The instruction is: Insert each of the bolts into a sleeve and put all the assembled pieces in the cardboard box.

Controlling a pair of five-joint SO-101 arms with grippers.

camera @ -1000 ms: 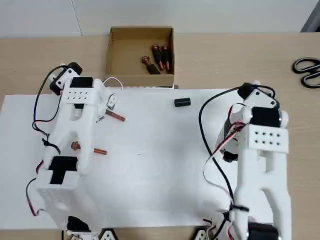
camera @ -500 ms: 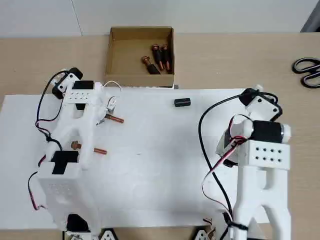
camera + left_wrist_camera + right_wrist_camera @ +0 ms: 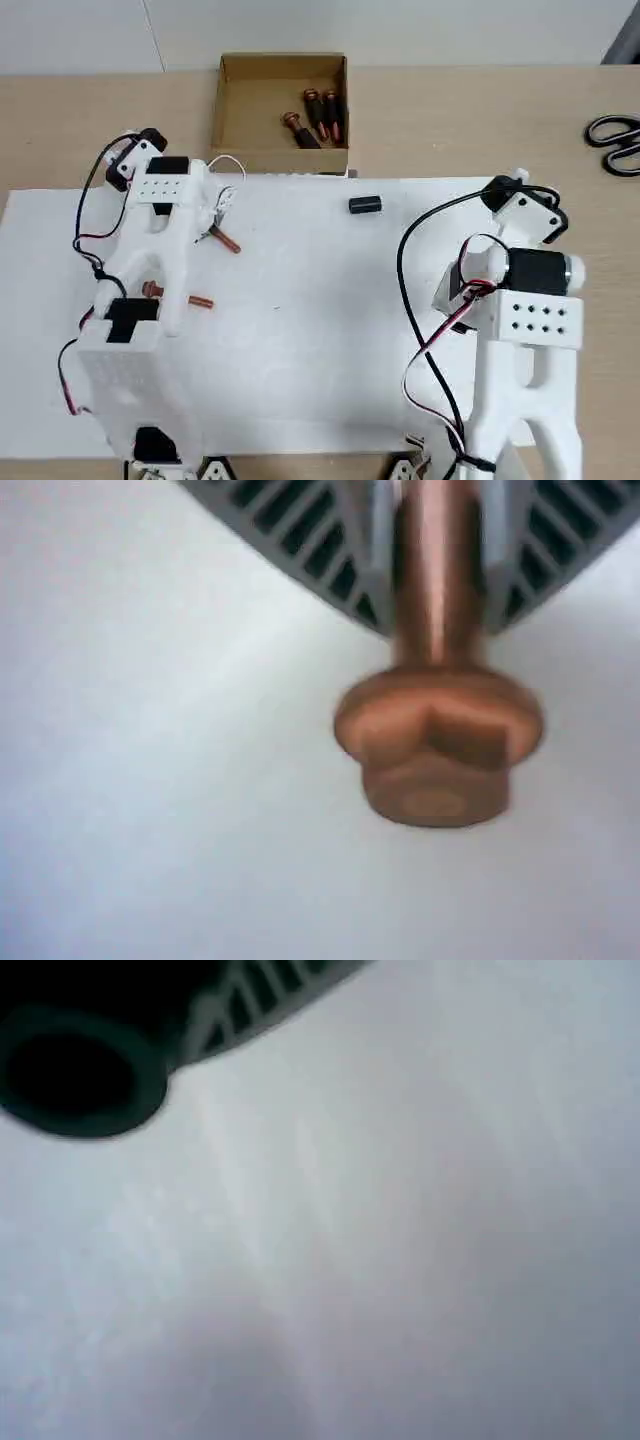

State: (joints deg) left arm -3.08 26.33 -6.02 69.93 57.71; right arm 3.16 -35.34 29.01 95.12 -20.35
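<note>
Bolt (image 3: 438,742) shank pinched in left claw (image 3: 437,575), blurred sleeve (image 3: 70,1075) gripped by right claw (image 3: 150,1015), both partly cropped.

The high camera looks straight down on the whole table (image 3: 450,110) from well above, while each wrist camera peers past its own jaws from very close, left at a bolt (image 3: 437,750), right at a sleeve (image 3: 75,1080) — both over the white sheet (image 3: 320,330) that all three views share.

the bolt (image 3: 437,745) looks smooth coppery metal, the cardboard box (image 3: 250,110) matt.
</note>
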